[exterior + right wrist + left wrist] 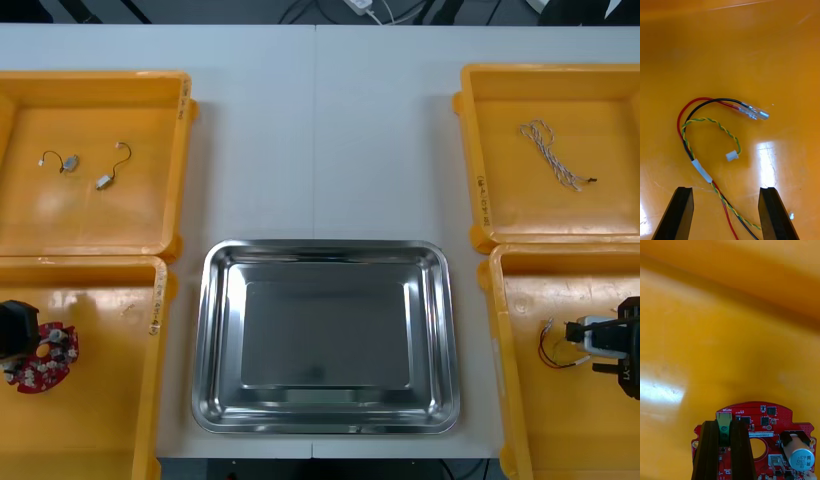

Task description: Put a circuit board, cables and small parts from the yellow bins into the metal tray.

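The metal tray (215, 340) is bare inside, so the task is at its first pick-ups, and both arms are at work.

In the yellow bin to the left of the tray (110, 400), the left gripper (724, 423) has its fingers narrow on a green part at the edge of the circuit board (763, 423). It seems to grip it, though I cannot tell if the board is lifted from the floor of the bin.

In the yellow bin to the right of the tray (540, 420), the right gripper (726, 191) stands with its fingers wide apart above the red, black and yellow cable (701, 170), whose strands run between them.

I judge that the next move is to lower and close the right gripper on the strands, and to lift the board and carry it toward the tray.
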